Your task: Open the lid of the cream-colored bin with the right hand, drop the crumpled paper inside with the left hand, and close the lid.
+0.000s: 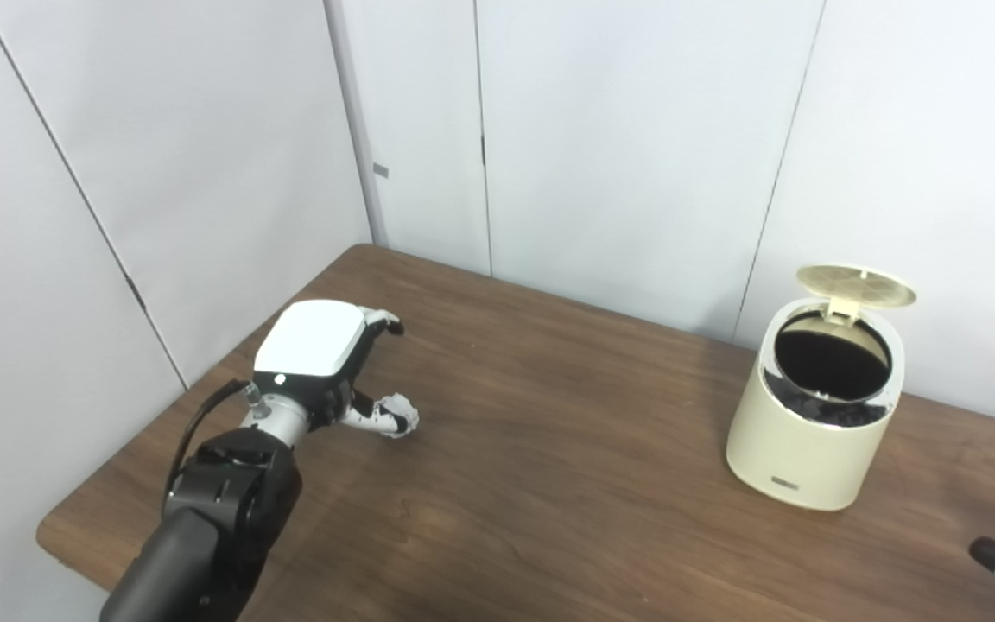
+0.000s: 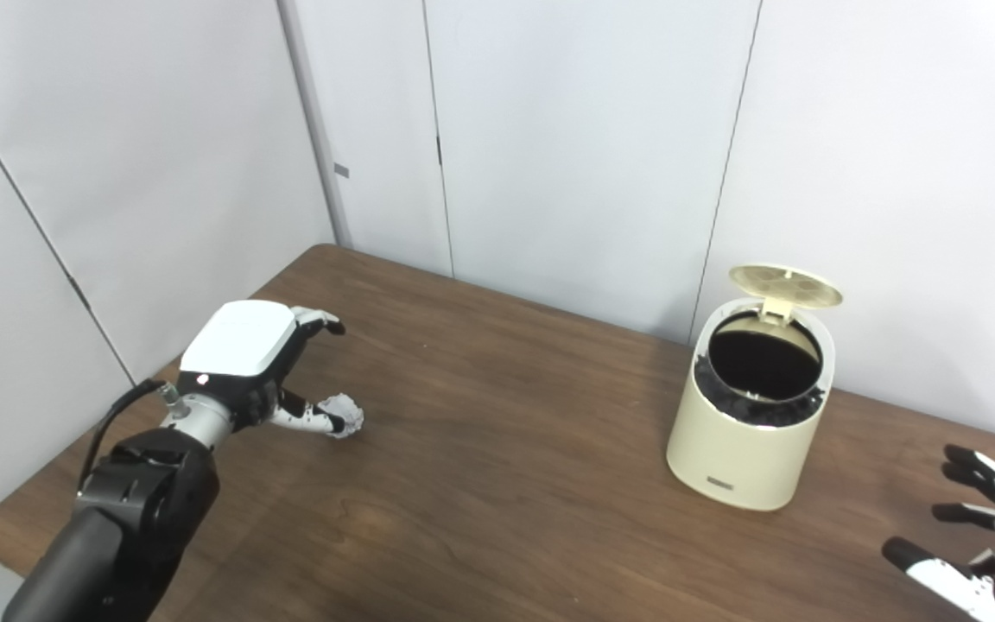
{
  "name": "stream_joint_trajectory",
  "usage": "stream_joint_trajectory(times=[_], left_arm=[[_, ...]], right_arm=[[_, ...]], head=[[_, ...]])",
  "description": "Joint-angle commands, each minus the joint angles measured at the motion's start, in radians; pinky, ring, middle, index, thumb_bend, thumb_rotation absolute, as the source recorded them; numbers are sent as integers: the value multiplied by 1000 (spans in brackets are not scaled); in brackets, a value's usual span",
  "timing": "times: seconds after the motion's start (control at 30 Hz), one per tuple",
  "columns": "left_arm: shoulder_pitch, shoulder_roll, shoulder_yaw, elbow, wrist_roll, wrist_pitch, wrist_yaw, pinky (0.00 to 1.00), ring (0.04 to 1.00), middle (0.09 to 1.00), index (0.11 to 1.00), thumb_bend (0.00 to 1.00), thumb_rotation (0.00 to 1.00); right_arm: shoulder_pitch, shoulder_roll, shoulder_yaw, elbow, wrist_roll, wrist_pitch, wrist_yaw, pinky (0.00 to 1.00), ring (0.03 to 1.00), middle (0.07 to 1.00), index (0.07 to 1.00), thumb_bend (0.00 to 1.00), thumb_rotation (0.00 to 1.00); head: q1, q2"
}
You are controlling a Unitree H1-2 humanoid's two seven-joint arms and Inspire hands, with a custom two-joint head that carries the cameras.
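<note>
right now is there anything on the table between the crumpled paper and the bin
Nothing: both views show only bare wooden table between the crumpled paper by the left hand and the cream-colored bin.

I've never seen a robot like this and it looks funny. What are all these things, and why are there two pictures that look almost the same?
The two pictures come from two cameras in the robot's head, side by side like your eyes, so they show the same scene from slightly different spots. The robot is looking down at a brown wooden table. The white and black thing on the left is its left hand, with its fingers spread around a small ball of crumpled paper on the table. I cannot tell if it grips the ball yet. On the right stands a cream-colored bin with its round lid flipped up, so you can see the dark inside. At the right edge, the right hand waits with its fingers apart, holding nothing.
</note>
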Motion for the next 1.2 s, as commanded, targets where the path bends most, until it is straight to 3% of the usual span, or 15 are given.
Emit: stream_joint_trajectory(times=[0.0, 0.63, 1.17], left_arm=[[-29, 25, 2, 8, 18, -1, 14, 658, 815, 804, 789, 867, 233], [-43, 3, -66, 172, 9, -34, 144, 541, 727, 736, 747, 847, 189], [-38, 21, -108, 282, 21, -26, 197, 583, 723, 722, 733, 770, 196]], right_arm=[[-39, -8, -8, -36, -1, -16, -3, 255, 703, 843, 846, 1000, 560], [-33, -11, -8, -43, -9, -16, 7, 276, 729, 863, 864, 993, 563], [-33, -12, -19, -45, 3, -15, 7, 263, 716, 851, 852, 1000, 593]], head=[[1, 0], [-4, 14], [-11, 25]])
